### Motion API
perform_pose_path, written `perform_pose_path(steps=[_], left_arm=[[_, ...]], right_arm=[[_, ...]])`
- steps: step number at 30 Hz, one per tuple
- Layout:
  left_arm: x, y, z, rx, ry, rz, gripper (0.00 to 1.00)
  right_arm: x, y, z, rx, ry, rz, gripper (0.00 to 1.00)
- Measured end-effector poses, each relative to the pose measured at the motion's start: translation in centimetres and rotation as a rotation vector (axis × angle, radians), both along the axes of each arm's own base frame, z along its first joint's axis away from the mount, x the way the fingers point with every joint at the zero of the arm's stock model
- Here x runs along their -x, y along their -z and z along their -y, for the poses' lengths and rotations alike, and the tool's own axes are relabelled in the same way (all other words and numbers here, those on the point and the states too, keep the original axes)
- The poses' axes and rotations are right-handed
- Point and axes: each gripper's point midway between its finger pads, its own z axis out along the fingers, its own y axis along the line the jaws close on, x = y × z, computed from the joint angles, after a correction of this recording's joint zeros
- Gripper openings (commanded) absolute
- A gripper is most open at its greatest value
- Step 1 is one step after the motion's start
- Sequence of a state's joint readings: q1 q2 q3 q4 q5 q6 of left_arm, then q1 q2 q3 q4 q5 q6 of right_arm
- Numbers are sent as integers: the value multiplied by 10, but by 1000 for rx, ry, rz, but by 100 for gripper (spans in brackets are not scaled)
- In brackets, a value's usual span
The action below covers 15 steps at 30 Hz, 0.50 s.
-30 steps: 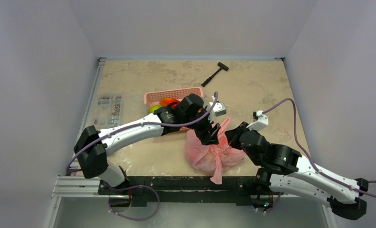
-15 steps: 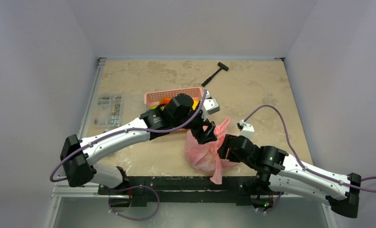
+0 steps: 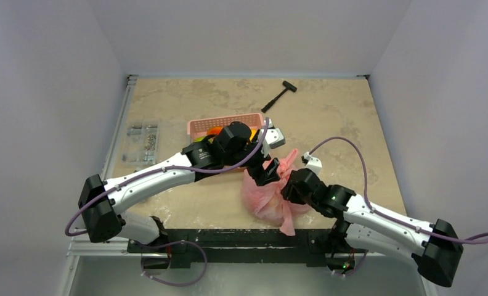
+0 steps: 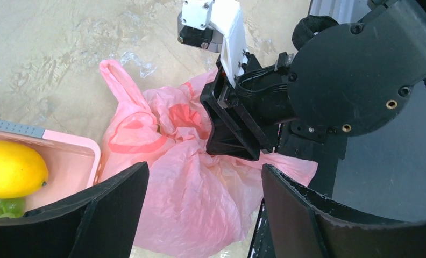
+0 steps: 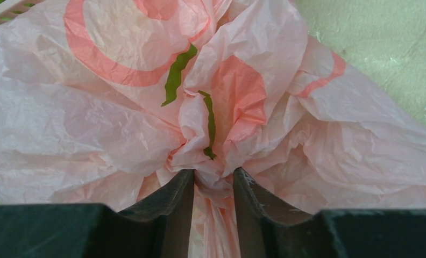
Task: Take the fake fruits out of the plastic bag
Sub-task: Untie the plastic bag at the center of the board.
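The plastic bag [image 3: 261,198] lies on the surface [image 3: 328,117] just beside the basket [image 3: 224,122]. Thin, soft and likely slippery, it is best held at its gathered neck, where the right end effector [image 5: 213,181] pinches it. The left end effector [image 4: 203,171] hovers above, spread wide. The fake fruits are in the basket.

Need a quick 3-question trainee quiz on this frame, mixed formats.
1. True or false: the right jaws are shut on the plastic bag's bunched top.
2. The left jaws are: A) shut on the bag, B) open over the bag, C) holding a hammer.
3. Fill in: the yellow fruit lies in the pink ____.
Key: 1 true; 2 B; 3 basket.
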State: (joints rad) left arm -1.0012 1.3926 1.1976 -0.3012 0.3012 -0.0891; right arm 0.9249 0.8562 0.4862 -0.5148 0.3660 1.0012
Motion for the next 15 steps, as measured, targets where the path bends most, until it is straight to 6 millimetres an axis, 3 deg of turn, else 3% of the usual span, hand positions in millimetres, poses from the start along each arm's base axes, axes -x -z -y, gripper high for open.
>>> perform_pose_path(steps=[4, 11, 15], left_arm=[[0, 2, -1, -7, 2, 0, 79], [-1, 31, 10, -70, 24, -69, 79], [-3, 55, 15, -144, 25, -122, 79]], right_arm=[[-2, 1, -8, -49, -41, 28, 0], [-11, -18, -5, -86, -16, 110, 0], [-15, -43, 4, -126, 22, 187, 0]])
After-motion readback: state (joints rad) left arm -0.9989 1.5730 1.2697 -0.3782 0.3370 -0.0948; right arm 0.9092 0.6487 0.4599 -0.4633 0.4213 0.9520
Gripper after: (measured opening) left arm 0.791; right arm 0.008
